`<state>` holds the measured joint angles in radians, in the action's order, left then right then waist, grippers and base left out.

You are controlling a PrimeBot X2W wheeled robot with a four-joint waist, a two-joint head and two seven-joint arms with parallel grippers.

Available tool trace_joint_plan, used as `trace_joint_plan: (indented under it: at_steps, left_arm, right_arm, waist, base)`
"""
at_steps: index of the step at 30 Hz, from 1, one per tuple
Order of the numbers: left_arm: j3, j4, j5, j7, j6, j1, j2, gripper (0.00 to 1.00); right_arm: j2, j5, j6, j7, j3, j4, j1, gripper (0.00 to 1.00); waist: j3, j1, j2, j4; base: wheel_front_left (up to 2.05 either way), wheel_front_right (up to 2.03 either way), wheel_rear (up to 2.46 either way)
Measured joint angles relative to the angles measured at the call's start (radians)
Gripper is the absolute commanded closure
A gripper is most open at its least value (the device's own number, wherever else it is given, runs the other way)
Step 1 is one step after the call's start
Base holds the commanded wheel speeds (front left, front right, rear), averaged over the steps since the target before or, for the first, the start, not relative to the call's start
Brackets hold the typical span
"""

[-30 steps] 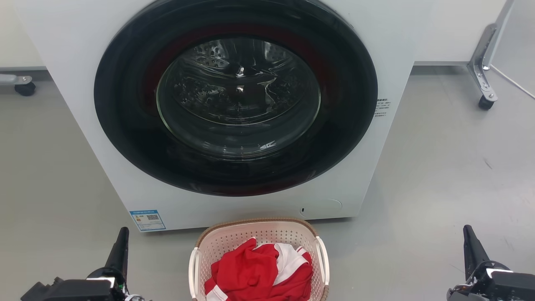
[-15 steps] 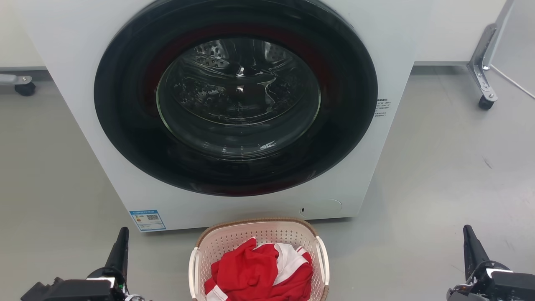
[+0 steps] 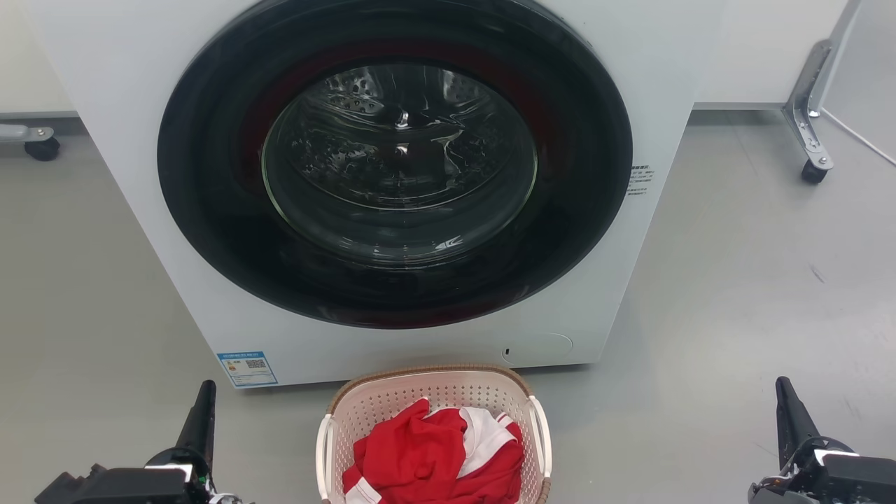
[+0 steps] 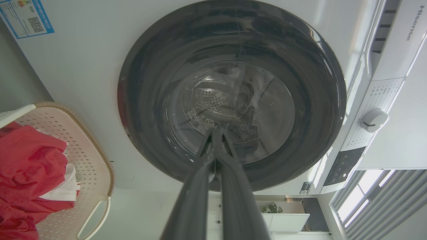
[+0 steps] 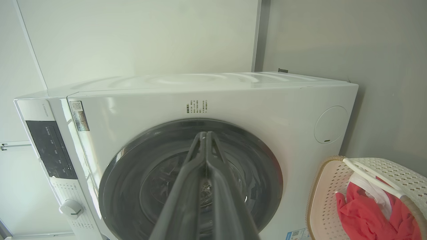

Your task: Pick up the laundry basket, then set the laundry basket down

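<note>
The laundry basket, cream-white and perforated with a brown rim and white side handles, sits on the floor at the bottom centre of the head view, just in front of the washer. Red and white clothes fill it. The basket shows at the left edge of the left wrist view and the basket at the lower right of the right wrist view. My left gripper stands shut to the basket's left, well apart from it. My right gripper stands shut far to its right. Both hold nothing.
A white front-loading washer with a closed dark round door stands right behind the basket. Grey floor spreads on both sides. A metal leg on a caster is at the far right, another caster at the far left.
</note>
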<state>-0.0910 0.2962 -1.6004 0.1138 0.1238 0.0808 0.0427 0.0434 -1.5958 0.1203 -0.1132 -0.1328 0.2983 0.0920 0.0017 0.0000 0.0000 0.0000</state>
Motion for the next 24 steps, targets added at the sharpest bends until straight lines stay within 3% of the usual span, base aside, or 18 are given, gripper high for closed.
trace_joint_plan:
  at_steps: [24]
  left_arm:
    - [0.0, 0.0, 0.0, 0.0, 0.0, 0.0, 0.0, 1.0]
  right_arm:
    - [0.0, 0.0, 0.0, 0.0, 0.0, 0.0, 0.0, 1.0]
  waist:
    - [0.0, 0.0, 0.0, 0.0]
  base:
    - [0.0, 0.0, 0.0]
